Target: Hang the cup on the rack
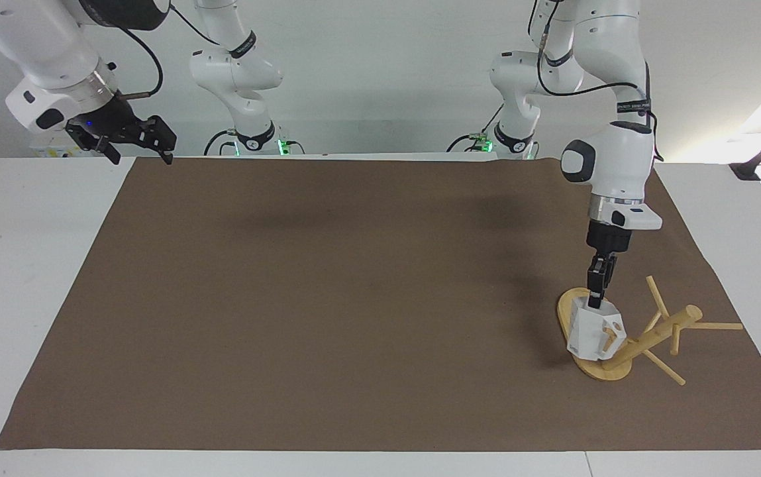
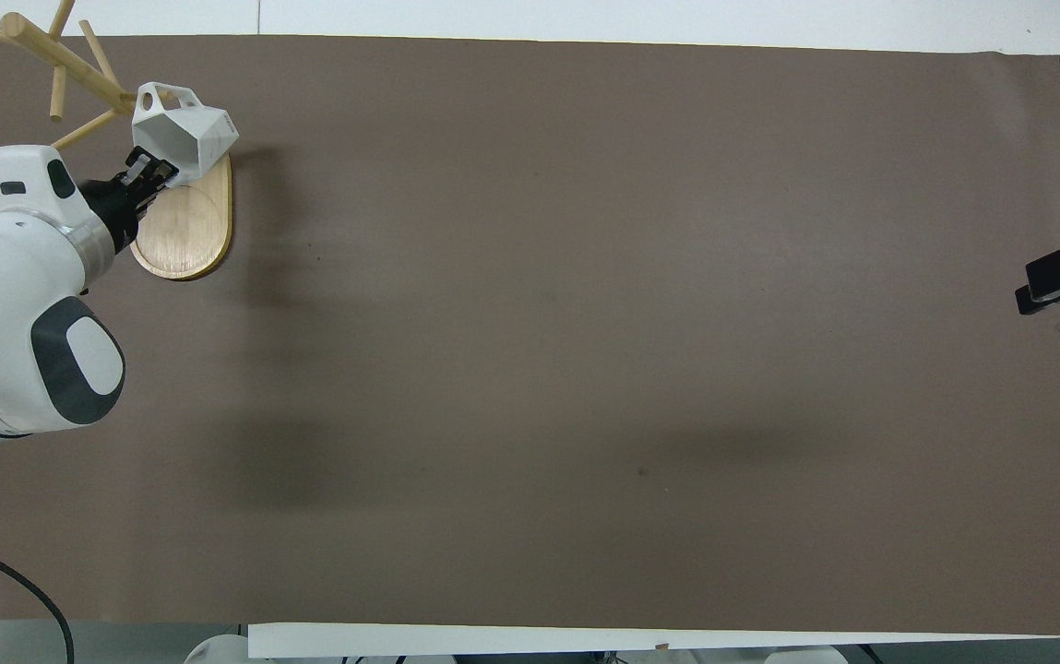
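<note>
Facing view first: the left hand (image 1: pixel 595 303) is down at the rim of the cup (image 1: pixel 592 330), fingers reaching into its mouth, but whether they are clamped on the wall or already letting go, I cannot tell from here. The cup sits over the oval base of the rack (image 1: pixel 608 368), tilted, its handle turned toward the central post with a short peg poking at the handle hole. The rack stands upright, its post rising from the flat base and its pegs fanning out.

From overhead, the cup (image 2: pixel 181 134) covers the end of the base farther from the robots, and the left hand (image 2: pixel 149 169) is just beside its rim.

The right hand (image 1: pixel 135 136) waits high by the middle of the brown mat's right edge, fingers apart, holding nothing.

Now the danger, as I judge it. That peg looks only barely through the handle, so if the hand pulls away at an angle the cup could slide off and tumble onto the base. The rack could also tip under the cup's weight, or be dragged by a snagged finger.
</note>
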